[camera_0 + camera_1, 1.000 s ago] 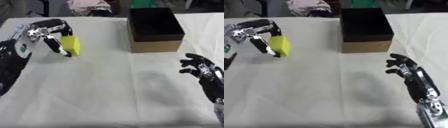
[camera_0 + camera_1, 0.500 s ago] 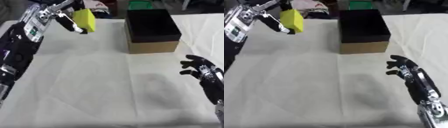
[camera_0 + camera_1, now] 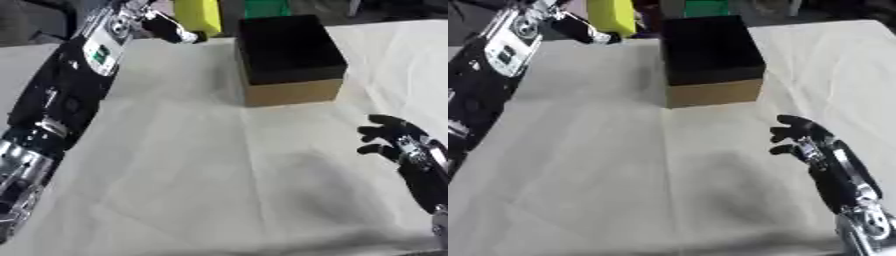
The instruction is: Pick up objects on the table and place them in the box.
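Observation:
My left hand (image 3: pixel 157 22) is raised high at the upper left, its fingers curled round a yellow block (image 3: pixel 198 16). The block hangs in the air just left of the box (image 3: pixel 290 57), a cardboard box with a black inside that stands open at the back middle of the table. My right hand (image 3: pixel 404 148) rests open near the lower right, fingers spread, holding nothing.
A white cloth (image 3: pixel 219 170) covers the table. Behind the box a green thing (image 3: pixel 267 8) shows at the far edge.
My left hand has lifted the yellow block from the table and carried it up and right toward the box. The camera has shifted. The right hand stays put.

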You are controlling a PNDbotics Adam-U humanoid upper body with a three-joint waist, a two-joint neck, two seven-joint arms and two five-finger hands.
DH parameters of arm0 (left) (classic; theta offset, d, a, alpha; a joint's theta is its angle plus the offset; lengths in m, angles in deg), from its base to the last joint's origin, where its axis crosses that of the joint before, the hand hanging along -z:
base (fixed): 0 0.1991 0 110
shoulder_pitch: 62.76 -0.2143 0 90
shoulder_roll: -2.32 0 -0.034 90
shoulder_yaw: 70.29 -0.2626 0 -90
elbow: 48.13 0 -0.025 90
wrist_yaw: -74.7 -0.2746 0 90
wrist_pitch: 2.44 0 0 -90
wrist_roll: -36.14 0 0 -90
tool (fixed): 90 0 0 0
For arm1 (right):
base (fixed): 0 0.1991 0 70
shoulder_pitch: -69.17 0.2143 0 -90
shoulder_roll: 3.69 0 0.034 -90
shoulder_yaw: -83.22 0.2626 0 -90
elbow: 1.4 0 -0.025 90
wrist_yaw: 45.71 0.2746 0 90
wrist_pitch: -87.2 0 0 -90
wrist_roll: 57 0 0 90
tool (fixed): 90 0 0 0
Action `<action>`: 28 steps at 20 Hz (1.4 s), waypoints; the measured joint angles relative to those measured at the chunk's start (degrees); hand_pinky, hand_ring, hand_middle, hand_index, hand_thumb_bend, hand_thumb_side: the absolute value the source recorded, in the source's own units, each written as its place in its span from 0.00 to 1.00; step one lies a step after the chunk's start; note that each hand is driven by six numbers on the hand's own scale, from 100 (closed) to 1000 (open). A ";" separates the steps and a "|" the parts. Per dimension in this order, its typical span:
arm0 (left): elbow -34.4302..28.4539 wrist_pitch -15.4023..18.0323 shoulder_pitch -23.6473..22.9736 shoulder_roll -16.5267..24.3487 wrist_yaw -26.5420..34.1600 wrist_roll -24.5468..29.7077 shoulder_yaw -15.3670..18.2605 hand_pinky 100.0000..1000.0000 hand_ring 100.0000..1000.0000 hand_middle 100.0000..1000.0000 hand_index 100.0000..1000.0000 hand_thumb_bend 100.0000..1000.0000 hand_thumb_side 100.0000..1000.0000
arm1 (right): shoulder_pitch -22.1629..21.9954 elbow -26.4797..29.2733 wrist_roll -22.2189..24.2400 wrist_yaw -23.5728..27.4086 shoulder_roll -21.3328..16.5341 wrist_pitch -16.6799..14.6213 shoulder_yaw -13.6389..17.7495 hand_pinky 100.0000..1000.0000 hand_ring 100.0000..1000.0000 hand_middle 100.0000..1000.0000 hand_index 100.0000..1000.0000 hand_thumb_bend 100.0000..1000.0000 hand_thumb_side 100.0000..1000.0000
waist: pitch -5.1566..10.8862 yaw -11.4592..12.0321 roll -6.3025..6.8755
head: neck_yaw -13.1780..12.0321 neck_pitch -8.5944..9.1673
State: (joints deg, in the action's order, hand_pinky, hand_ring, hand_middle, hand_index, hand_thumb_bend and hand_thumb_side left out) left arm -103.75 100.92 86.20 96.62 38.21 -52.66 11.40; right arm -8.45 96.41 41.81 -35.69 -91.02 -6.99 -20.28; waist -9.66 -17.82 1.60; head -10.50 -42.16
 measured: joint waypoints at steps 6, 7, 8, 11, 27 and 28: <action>4.83 1.16 2.59 -2.76 -0.84 -4.91 0.96 0.64 0.46 0.33 0.52 0.48 0.00 | 1.79 0.00 1.34 0.16 0.57 0.25 -1.44 0.62 0.83 0.51 0.81 0.00 0.71 | -1.49 -3.50 0.15 | -0.84 1.90; 5.32 1.35 2.84 -3.22 -1.18 -5.35 1.00 0.64 0.46 0.35 0.53 0.49 0.00 | 2.07 0.00 1.56 0.16 0.74 0.30 -1.67 0.62 0.83 0.51 0.81 0.00 0.71 | -1.68 -3.95 0.21 | -0.99 2.08; 5.76 1.56 3.08 -3.70 -1.55 -5.70 1.01 0.65 0.47 0.36 0.54 0.50 0.00 | 2.38 0.01 1.80 0.16 0.92 0.30 -1.89 0.62 0.83 0.51 0.81 0.00 0.71 | -1.87 -4.38 0.27 | -1.13 2.36; 6.69 2.07 3.41 -5.01 -2.54 -6.23 1.00 0.65 0.47 0.38 0.56 0.51 0.00 | 3.31 0.05 2.47 0.14 1.16 0.36 -2.58 0.62 0.83 0.51 0.81 0.00 0.72 | -2.52 -5.65 0.46 | -1.58 2.87; 6.66 3.20 2.35 -7.21 -9.68 -4.46 0.17 0.72 0.64 0.68 0.79 1.00 0.29 | 4.24 0.09 3.78 0.14 1.89 0.54 -3.82 0.62 0.83 0.51 0.81 0.00 0.73 | -3.02 -5.26 0.92 | -1.99 3.96; 6.24 3.35 2.08 -7.18 -8.69 -4.15 0.09 0.70 0.59 0.60 0.75 0.89 0.28 | 4.23 0.09 3.78 0.14 1.89 0.53 -3.81 0.62 0.83 0.51 0.81 0.00 0.72 | -2.87 -4.73 0.91 | -1.94 3.96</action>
State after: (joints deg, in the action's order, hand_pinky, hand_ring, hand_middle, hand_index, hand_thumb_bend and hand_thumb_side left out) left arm -97.51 104.27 88.28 89.44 29.52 -56.81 11.49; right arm -4.23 96.50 45.59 -35.55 -89.13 -6.46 -24.09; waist -12.53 -22.55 2.52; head -12.43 -38.20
